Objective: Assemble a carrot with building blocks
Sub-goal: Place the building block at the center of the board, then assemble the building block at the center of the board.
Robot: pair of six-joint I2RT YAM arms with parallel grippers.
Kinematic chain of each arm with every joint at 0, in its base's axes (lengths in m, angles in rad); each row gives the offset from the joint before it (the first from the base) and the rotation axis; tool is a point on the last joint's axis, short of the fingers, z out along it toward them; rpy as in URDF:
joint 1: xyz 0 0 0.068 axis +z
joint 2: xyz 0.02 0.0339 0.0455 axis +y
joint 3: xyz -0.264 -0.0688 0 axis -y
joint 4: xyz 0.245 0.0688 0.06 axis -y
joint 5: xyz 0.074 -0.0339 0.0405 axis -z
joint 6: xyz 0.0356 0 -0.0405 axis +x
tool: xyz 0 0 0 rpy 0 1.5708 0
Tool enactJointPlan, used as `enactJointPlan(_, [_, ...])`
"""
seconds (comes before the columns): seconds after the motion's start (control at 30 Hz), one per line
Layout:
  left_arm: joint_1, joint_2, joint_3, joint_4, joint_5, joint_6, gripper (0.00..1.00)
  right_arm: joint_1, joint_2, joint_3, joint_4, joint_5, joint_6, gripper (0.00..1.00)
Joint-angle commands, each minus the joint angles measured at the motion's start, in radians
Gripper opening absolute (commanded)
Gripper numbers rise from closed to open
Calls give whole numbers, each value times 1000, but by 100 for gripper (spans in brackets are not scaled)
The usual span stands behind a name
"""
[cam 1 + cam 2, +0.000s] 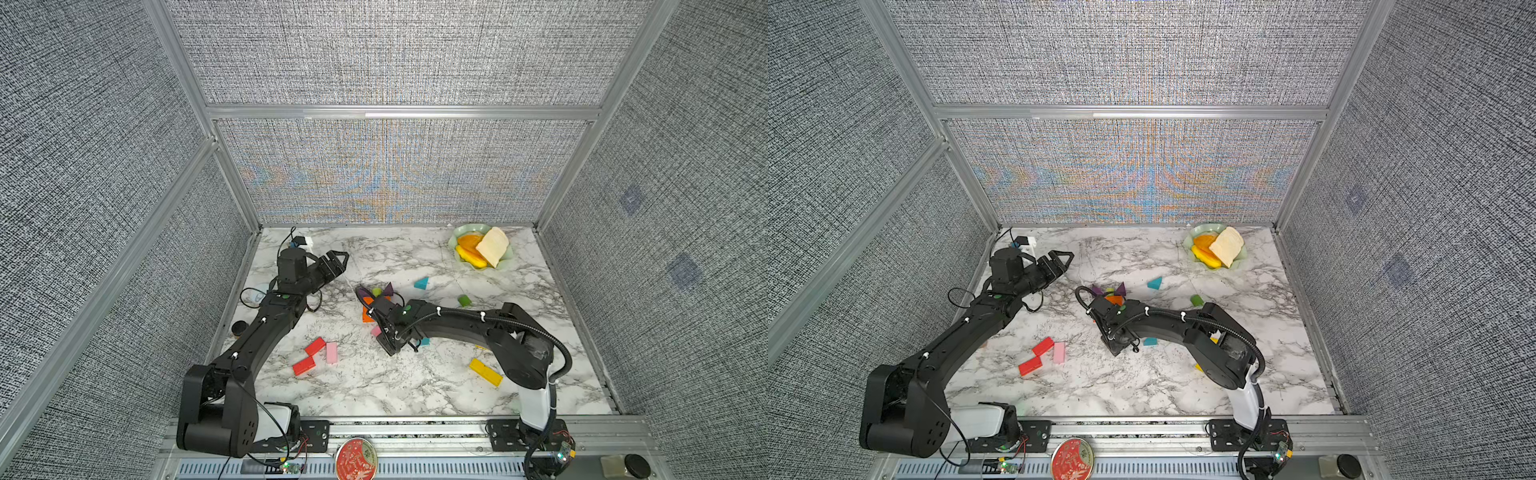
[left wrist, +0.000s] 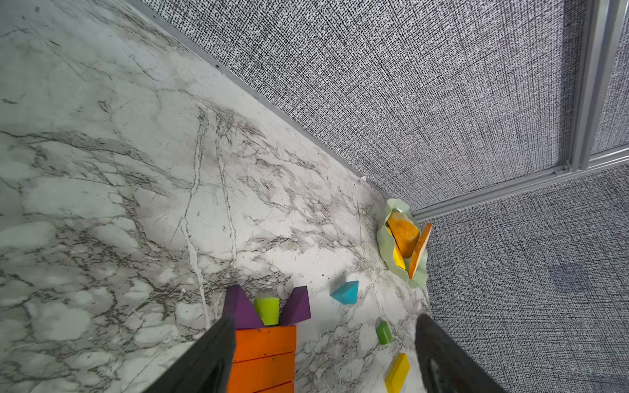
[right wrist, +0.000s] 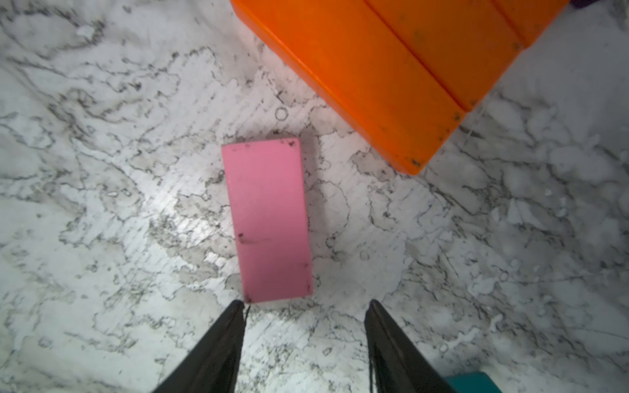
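Orange bars [image 2: 263, 354]: lying side by side;
Pink bar [image 3: 269, 217]: lying just beside orange bars;
Right gripper [image 3: 306, 304]: hovering near orange bars, released, empty;
Left gripper [image 2: 325, 318]: hanging released, empty

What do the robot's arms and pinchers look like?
Both arms are black with a white piece at the base. The left arm has thin loose black wires; the right arm carries a ribbed black hose tied on with white zip ties. Each wrist has a small green dot. The left gripper and right gripper have dark, pointed fingers.
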Motion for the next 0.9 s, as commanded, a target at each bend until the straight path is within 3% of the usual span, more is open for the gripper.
enactJointPlan(0.0, [0, 2, 0, 29, 12, 3, 84, -7, 2, -3, 0, 21, 35, 59])
enactJointPlan(0.5, [0, -4, 0, 25, 6, 7, 84, -27, 49, 51, 23, 39, 57, 50])
enactJointPlan(0.87, [0, -4, 0, 27, 8, 6, 84, -31, 42, 56, 19, 100, 78, 50])
